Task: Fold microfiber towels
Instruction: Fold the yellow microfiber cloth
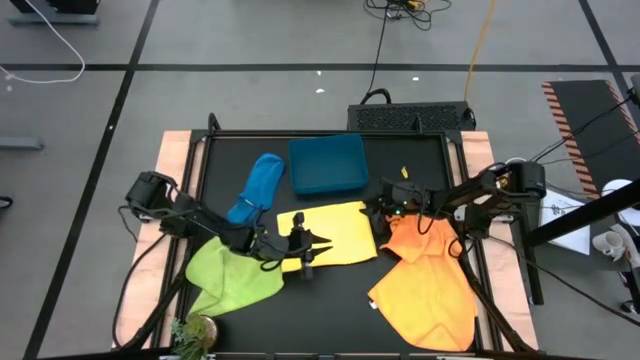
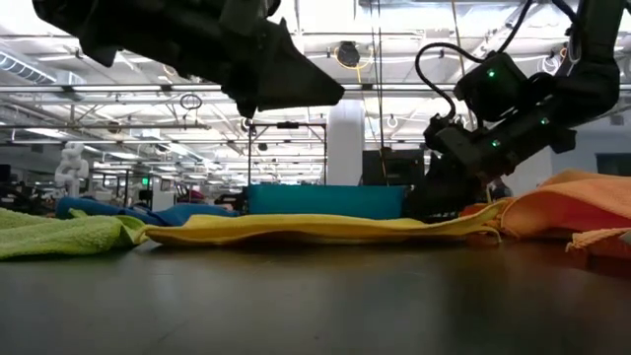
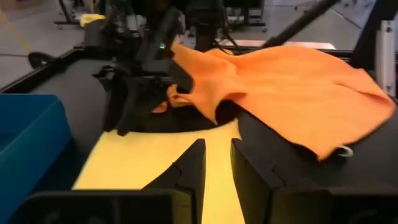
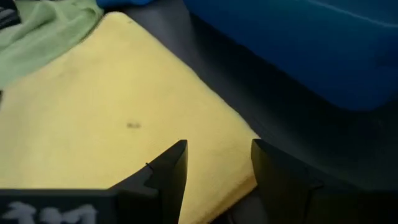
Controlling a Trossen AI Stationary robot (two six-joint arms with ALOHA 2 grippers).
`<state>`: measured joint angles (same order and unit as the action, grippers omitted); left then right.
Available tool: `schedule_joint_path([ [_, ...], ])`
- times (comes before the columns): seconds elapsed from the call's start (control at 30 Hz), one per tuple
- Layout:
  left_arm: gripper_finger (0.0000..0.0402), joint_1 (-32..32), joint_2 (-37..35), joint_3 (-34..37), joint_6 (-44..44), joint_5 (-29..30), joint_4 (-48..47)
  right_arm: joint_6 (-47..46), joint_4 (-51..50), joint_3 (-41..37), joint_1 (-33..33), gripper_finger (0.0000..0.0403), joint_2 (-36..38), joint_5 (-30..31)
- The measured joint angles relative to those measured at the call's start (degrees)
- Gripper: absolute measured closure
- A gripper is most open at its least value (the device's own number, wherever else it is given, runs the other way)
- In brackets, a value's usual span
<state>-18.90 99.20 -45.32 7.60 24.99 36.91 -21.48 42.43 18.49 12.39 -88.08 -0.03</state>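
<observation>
The yellow towel (image 1: 325, 232) lies spread flat at the middle of the dark counter (image 1: 420, 150), with the lime green towel (image 1: 232, 275) touching its left edge and the orange towels (image 1: 425, 280) heaped against its right edge; the blue towel (image 1: 258, 187) lies bunched behind it, just beside the teal bin (image 1: 327, 165). From above, the bin's inside shows only its own teal floor, with no cloth in it. The left claw (image 1: 312, 243) hangs over the near edge of the yellow towel, its fingers slightly spread with nothing between them, and the low view shows it raised clear of the cloth. The right claw (image 1: 383, 212) sits low at the yellow towel's far right corner, fingers spread on either side of the cloth's edge, as the right wrist view shows, with the bin's wall just beyond. The left wrist view shows orange cloth lying beside the right arm's claw. The low view shows the yellow towel rippled rather than perfectly flat, and the bin standing behind it. A small potted plant (image 1: 195, 333) stands at the counter's near left corner.
</observation>
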Motion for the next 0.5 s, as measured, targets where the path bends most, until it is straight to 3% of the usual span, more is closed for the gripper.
schedule_joint_path([
  [0.27,0.0325,0.3,0.0,0.0,0.7,0.0,0.5,0.1,-5.0,0.0,2.3,0.0231,0.0,-0.1],
  [0.5,0.0325,1.2,0.0,0.0,-0.5,0.7,0.3,0.8,-3.1,0.0,3.0,0.0232,0.0,-0.2],
])
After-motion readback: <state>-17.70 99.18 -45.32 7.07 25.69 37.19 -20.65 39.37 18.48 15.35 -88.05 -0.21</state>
